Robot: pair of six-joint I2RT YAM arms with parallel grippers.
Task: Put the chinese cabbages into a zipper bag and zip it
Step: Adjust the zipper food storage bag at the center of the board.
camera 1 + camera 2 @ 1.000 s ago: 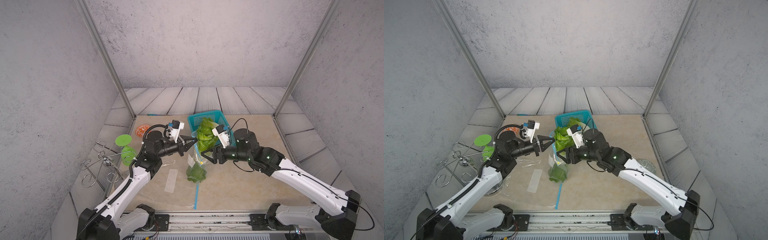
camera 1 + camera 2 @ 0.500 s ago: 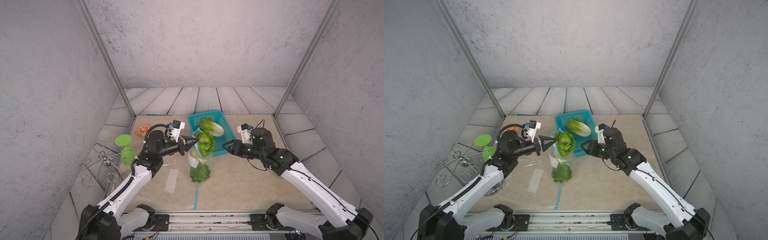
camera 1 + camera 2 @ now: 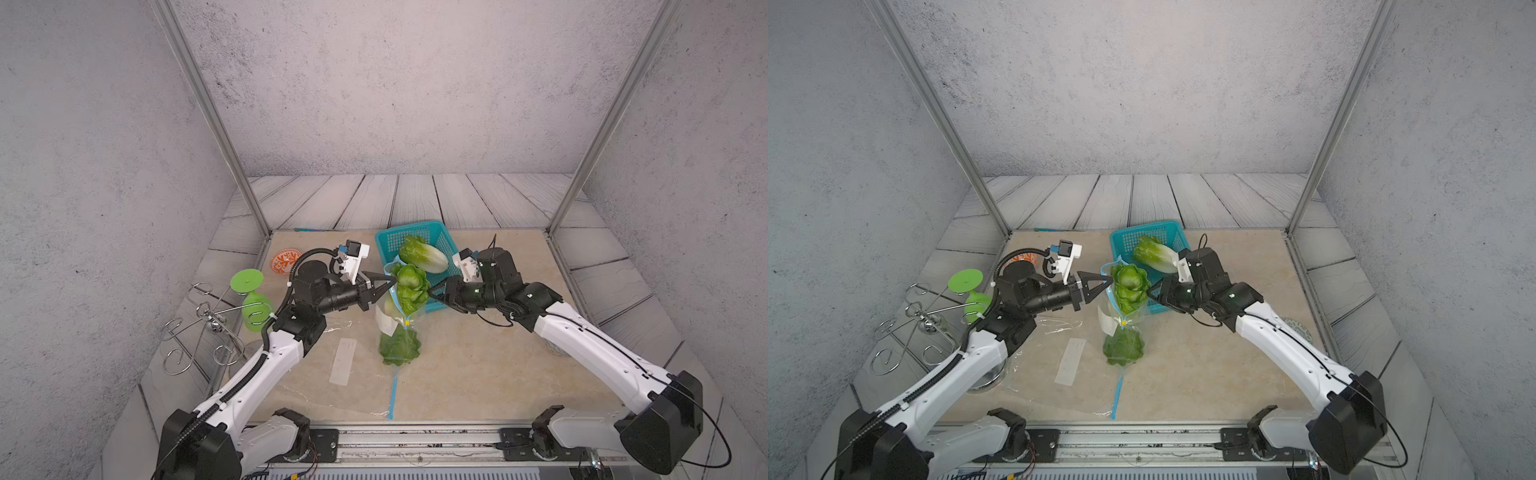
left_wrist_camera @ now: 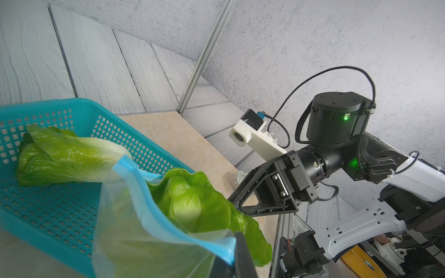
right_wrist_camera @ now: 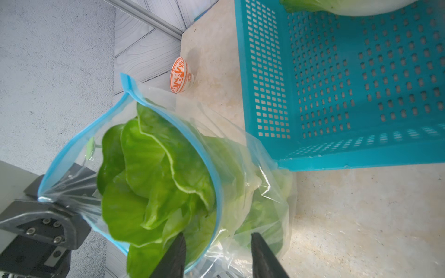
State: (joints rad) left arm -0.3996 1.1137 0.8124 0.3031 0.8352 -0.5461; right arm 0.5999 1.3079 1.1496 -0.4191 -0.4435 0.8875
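A clear zipper bag with a blue rim hangs upright, and my left gripper is shut on the rim's left end. One chinese cabbage fills the bag's bottom. Another pokes its leaves out of the mouth. A third lies in the blue basket. My right gripper is open at the bag's right side. Its fingers straddle the blue rim, one over the leaves and one outside the film.
The blue basket stands right behind the bag. A green goblet and a wire rack are at the left. An orange bowl sits at the back left. A flat clear bag with a white label lies in front.
My right gripper drew back to the right, leaving a cabbage in the bag's mouth, then came back to the bag's right rim with narrower jaws. The left gripper held still.
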